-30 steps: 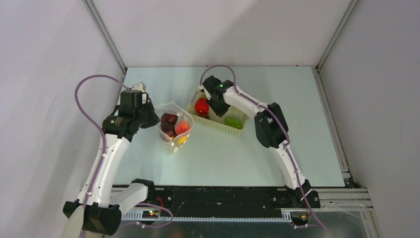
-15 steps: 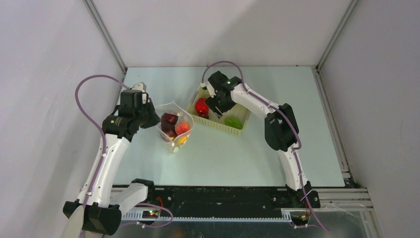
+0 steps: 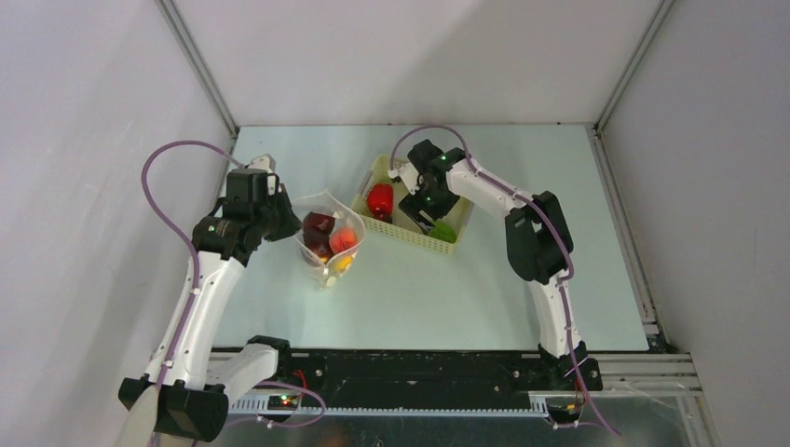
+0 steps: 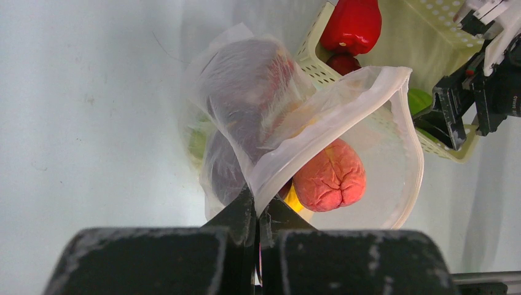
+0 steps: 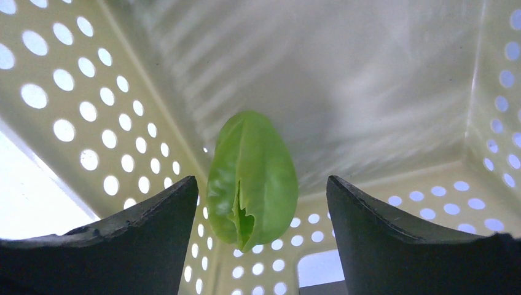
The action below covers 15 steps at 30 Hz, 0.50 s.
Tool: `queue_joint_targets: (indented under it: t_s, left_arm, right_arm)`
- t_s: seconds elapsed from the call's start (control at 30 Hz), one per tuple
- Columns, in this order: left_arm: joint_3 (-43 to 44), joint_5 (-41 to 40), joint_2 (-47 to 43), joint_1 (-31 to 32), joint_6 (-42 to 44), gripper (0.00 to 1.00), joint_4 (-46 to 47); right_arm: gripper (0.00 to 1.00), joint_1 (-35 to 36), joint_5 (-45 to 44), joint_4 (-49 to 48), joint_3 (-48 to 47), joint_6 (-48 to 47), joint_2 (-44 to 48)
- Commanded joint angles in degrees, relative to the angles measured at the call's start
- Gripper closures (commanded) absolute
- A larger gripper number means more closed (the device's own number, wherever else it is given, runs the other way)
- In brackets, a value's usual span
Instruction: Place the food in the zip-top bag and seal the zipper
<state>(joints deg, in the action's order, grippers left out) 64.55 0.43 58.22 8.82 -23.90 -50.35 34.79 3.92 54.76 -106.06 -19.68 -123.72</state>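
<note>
One green toy piece lies on the floor of the pale yellow basket, at its near right end, directly between the spread fingers of the right gripper, which grips nothing. It looks like light, hard, smooth plastic and is probably slippery, so a squeeze across its narrow middle seems safest. A red pepper sits at the basket's far left end. Left of the basket, toward the table's left edge, the left gripper is clamped on the rim of the flimsy zip-top bag, whose mouth gapes above purple, orange and yellow pieces.
</note>
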Motion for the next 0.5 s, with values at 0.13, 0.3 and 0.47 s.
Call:
queue_joint_targets:
  t_s: [0.13,0.3,0.47]
  left_arm:
    - [0.26,0.76,-0.25,-0.21,1.16,1.00,0.90]
    - [0.31,0.62,-0.34,-0.21,1.14,1.00,0.87]
    - [0.31,0.47,-0.15,-0.20,1.14,1.00,0.83]
  right_arm:
    - [0.18,0.24,-1.02,1.02,1.25,-4.21,1.53]
    - [0.19,0.26,-3.36,1.35,1.19,-3.79,-0.67]
    - [0.23,0.32,-6.42,1.36,1.42,-3.26,-2.27]
